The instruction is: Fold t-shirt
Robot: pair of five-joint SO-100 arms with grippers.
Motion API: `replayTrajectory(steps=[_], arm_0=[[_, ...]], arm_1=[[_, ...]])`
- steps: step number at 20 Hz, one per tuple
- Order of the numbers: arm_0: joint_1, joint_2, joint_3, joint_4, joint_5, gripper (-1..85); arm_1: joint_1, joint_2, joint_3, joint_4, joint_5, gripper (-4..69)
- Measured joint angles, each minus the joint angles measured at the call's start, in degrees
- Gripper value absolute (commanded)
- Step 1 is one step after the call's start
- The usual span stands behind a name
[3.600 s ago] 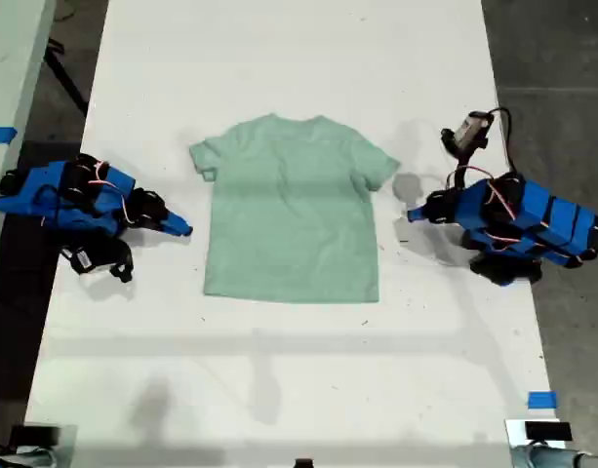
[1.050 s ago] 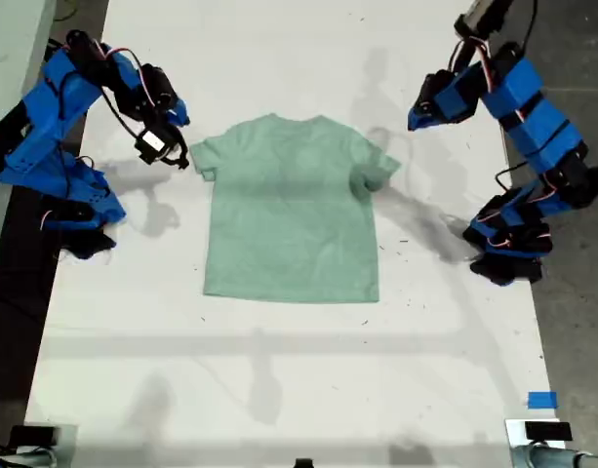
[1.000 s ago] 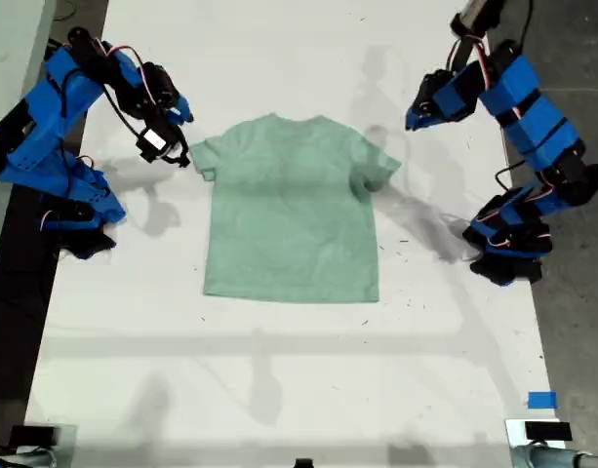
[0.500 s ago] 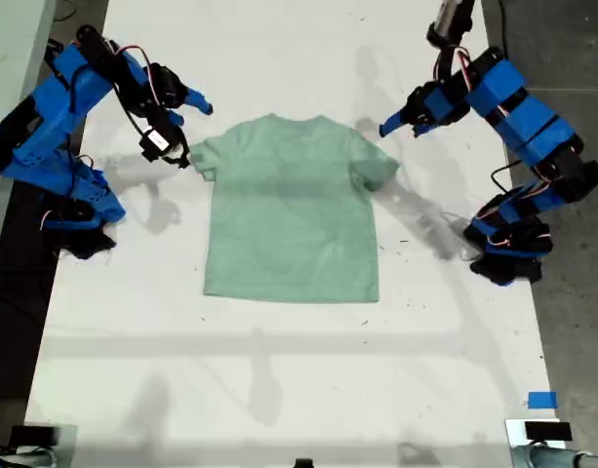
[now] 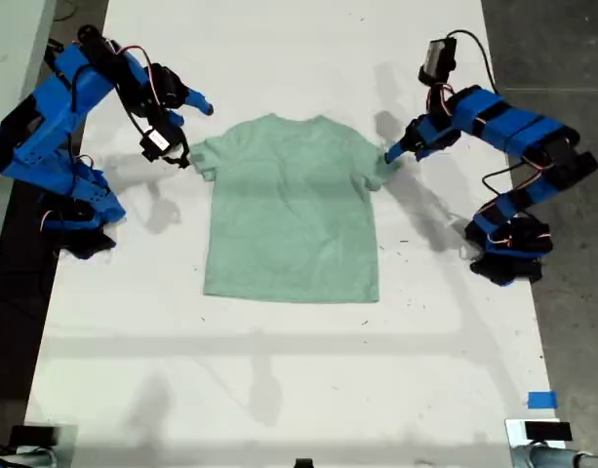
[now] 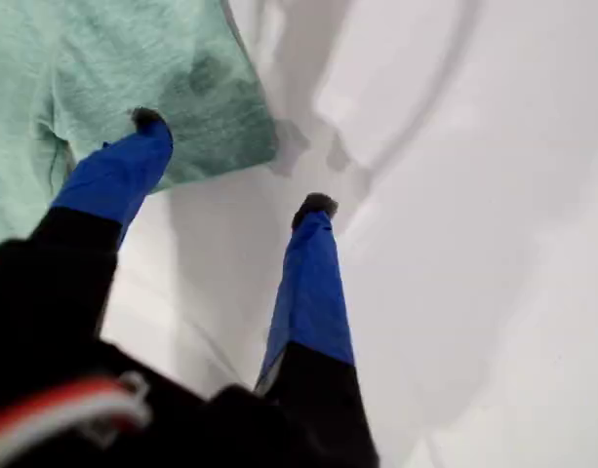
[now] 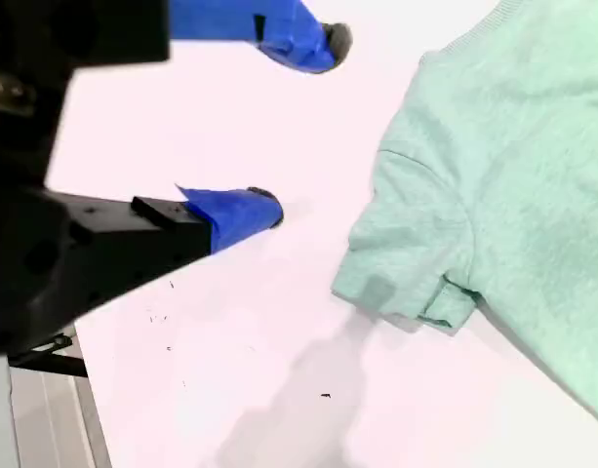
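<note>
White table [image 5: 279,390], blue tape piece [image 5: 540,400] near its corner

My first pincer [image 6: 225,161] reaches low with jaws spread; my second pincer [image 7: 294,127] hangs raised, jaws likewise parted

One t-shirt [image 5: 291,207] lies on one white table [image 5: 299,390]. Two blue arms flank the t-shirt, one on each side, each ending in one gripper: my first gripper [image 6: 230,161] and my second gripper [image 7: 297,127], two in all. One blue tape piece [image 5: 540,400] sits beyond the t-shirt's hem.
</note>
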Motion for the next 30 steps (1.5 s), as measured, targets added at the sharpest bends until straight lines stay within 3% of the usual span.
replayTrajectory(steps=[4, 5, 6, 7, 10, 12, 17, 20, 26, 30], arm_0=[[0.00, 0.00, 0.00, 0.00, 0.00, 26.4], [0.00, 0.00, 0.00, 0.00, 0.00, 26.4], [0.00, 0.00, 0.00, 0.00, 0.00, 26.4], [0.00, 0.00, 0.00, 0.00, 0.00, 26.3], [0.00, 0.00, 0.00, 0.00, 0.00, 26.2], [0.00, 0.00, 0.00, 0.00, 0.00, 26.1], [0.00, 0.00, 0.00, 0.00, 0.00, 26.1], [0.00, 0.00, 0.00, 0.00, 0.00, 26.0], [0.00, -0.09, 0.00, 0.00, 0.00, 26.0], [0.00, -0.97, 0.00, 0.00, 0.00, 26.1]], arm_1=[[-0.09, -6.77, 0.00, -5.19, -0.09, 24.5], [-0.26, -8.44, 0.00, -5.63, -0.09, 18.9], [-0.53, -9.49, -0.44, -5.80, -0.09, 4.1], [-1.23, -10.55, -1.85, -5.80, -0.09, -0.6], [-1.49, -12.13, -4.13, -6.15, 0.44, -1.0], [-1.41, -12.30, -5.80, -2.64, 1.14, -1.0], [-2.37, -7.03, -18.46, 17.58, 3.96, -1.0], [-7.12, -7.47, -31.38, 26.63, 8.61, -1.0], [-19.86, -25.40, -60.47, 32.17, 18.19, -1.0], [-25.49, -35.60, -74.27, 32.70, 23.03, -1.0]])
